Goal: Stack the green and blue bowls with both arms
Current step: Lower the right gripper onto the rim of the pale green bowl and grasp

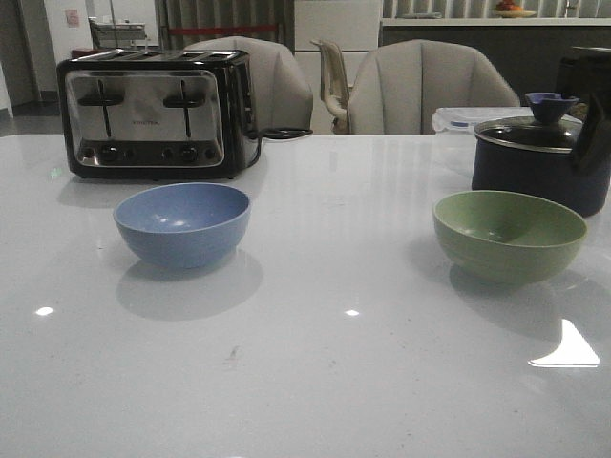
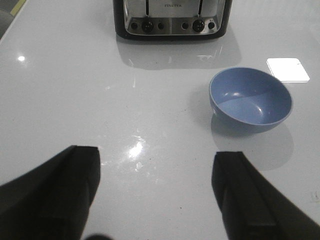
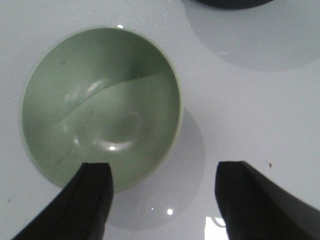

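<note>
White counter (image 1: 315, 382) | bowls well apart | both jaws spread, empty | right (image 3: 162, 200) over green bowl (image 1: 509, 234): pinch rim squarely | blue bowl (image 1: 182, 222) waits

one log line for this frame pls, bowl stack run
stage: pre-grasp | left gripper: open, short of blue bowl | right gripper: open over green bowl rim | bowls: apart, unstacked

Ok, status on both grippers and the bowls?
Left gripper open, empty. Right gripper open above pale green round bowl. Dusty blue round bowl apart, unstacked. Nothing between.
</note>
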`<state>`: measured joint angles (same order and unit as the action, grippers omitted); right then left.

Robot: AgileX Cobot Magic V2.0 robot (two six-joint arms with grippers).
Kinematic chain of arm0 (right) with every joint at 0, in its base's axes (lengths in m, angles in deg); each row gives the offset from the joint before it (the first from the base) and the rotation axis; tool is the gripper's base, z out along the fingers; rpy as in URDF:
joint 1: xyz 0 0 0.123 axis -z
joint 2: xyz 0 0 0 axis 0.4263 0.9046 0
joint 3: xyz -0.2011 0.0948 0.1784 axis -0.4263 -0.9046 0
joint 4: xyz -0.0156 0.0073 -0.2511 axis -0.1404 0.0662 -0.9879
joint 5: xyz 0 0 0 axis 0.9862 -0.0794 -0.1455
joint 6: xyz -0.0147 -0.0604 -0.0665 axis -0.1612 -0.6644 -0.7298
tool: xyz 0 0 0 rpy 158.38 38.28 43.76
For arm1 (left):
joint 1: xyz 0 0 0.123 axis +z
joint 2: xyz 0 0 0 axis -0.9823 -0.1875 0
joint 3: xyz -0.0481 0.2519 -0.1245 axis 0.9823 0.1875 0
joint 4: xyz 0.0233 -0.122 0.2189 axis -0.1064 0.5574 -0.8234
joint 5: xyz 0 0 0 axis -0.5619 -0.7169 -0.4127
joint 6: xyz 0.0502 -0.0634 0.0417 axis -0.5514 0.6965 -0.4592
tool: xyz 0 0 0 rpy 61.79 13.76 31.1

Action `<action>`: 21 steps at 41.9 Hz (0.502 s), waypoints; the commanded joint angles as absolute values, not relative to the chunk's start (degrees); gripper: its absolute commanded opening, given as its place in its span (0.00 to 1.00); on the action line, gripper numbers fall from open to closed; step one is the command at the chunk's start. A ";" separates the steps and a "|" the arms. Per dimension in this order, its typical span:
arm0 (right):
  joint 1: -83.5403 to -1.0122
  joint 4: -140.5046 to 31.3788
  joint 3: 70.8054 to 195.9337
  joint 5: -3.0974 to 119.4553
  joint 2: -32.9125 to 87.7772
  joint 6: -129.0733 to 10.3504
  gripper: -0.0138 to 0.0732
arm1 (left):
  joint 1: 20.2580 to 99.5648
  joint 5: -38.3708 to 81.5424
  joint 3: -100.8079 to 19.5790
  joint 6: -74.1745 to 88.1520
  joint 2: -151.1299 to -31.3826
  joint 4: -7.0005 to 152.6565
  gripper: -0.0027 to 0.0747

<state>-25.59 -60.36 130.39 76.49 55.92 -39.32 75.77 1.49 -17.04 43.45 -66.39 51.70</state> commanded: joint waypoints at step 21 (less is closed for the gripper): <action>-25.58 -61.85 141.66 70.14 73.32 -39.69 0.61 | 75.71 5.98 -18.80 43.97 -66.73 52.22 0.72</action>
